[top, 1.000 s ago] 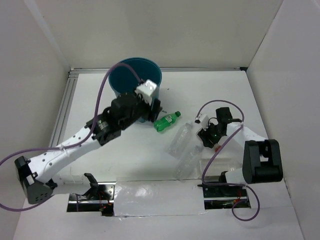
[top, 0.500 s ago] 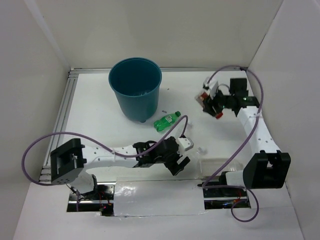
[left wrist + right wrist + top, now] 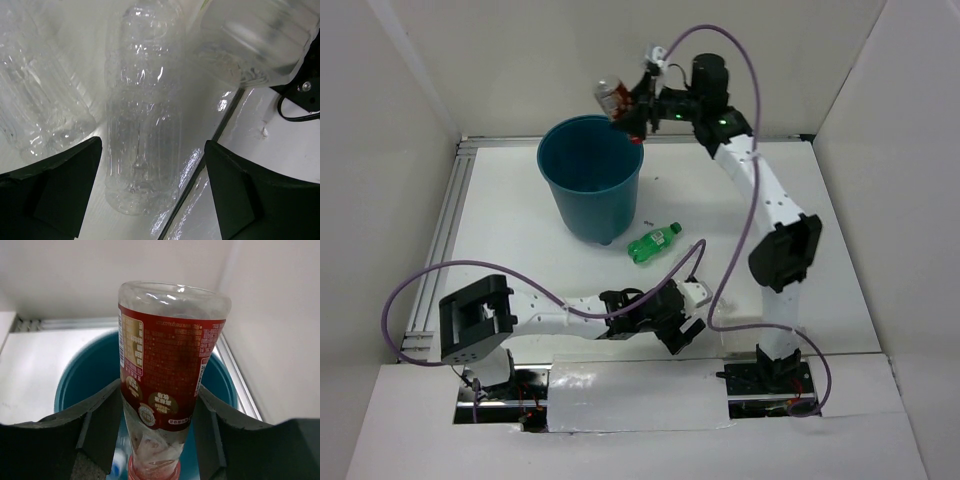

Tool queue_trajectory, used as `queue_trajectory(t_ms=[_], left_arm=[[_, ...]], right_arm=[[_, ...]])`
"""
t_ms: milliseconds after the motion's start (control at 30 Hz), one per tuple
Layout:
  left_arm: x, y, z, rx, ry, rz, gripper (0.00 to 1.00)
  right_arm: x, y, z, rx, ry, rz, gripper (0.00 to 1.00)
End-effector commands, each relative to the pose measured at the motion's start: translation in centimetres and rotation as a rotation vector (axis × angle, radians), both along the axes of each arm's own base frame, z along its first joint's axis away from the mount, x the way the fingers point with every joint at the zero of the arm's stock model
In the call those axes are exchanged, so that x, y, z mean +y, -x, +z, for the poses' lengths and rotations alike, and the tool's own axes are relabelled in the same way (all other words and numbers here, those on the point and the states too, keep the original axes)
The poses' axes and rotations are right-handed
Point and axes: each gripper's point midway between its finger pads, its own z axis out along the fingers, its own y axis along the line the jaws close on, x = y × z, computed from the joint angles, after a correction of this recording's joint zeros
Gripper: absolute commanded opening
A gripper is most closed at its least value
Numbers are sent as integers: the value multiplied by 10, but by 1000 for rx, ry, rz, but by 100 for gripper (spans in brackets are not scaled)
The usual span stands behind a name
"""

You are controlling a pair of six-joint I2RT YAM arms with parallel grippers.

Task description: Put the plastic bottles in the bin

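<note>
Above the bin (image 3: 588,205), right end effector (image 3: 632,105) clamps a red-labelled bottle (image 3: 165,370), cap cropped; left end effector (image 3: 151,150) gapes.

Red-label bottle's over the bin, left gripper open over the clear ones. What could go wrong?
1. Right gripper holds the red-label bottle high above the bin; dropped from there, it might hit the rim and bounce out.
2. Left gripper straddles one clear bottle with neighbouring bottles close beside; closing could shove them.

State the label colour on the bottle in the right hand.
Dark red label, small pale print, on the clear bottle; right wrist view shows it best.
</note>
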Motion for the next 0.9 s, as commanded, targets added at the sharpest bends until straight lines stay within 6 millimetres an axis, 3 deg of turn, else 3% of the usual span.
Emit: queue_trajectory(t_ms=[0,33,67,100,200,233,267,333,367,400,433,467,500,533,567,633,667,700,733,767,800,867], left_arm=[[-1,-2,-7,-15,11,38,96],[-4,1,-5,-18,21,29,96],[-4,1,-5,-18,21,29,96],[0,0,-14,-20,-2,38,96],[2,-1,-24,-21,-28,47,95],[3,-1,-29,-18,-41,47,95],[4,-3,-29,-25,-43,56,95],[5,-3,-39,-19,-67,56,94],[4,-5,-42,-23,-75,62,92],[5,-4,-46,-21,-84,62,91],[3,-5,-44,-32,-78,54,86],[1,-6,-47,-30,-82,54,82],[2,-6,-54,-26,-100,54,75],[-3,-8,-50,-37,-84,48,66],[-5,-8,-51,-42,-90,42,44],[-8,-3,-46,-36,-80,23,27],[-6,-2,-42,-35,-82,23,19],[-7,-3,-31,-39,-66,23,7],[-5,-5,-20,-55,-54,37,1],[-2,-8,30,-96,39,58,0],[1,-8,28,-92,23,58,0],[7,-20,71,-174,76,97,0]], right_arm=[[48,26,47,-58,-86,144,6],[63,30,41,-45,-82,171,6],[74,23,21,9,-68,181,8],[76,19,13,36,-64,181,11],[85,18,-15,105,-28,191,57],[83,20,-17,109,-18,191,90],[76,16,-21,124,-7,168,100],[58,15,-7,114,-13,128,100],[37,5,1,111,-22,78,100],[21,7,16,93,-30,45,100],[5,1,12,118,-22,4,100],[-26,-12,13,127,-22,-62,100],[-47,-8,21,128,-19,-98,100],[-66,-12,19,150,-15,-136,100],[-102,-25,2,193,-1,-213,100],[-143,-18,-2,205,27,-290,96],[-163,-18,-20,250,45,-329,93],[-199,-20,-28,266,55,-394,87],[-216,-5,-32,299,72,-419,80],[-266,7,-65,325,112,-483,45],[-266,7,-65,325,113,-483,45],[-289,33,-86,276,213,-501,33]])
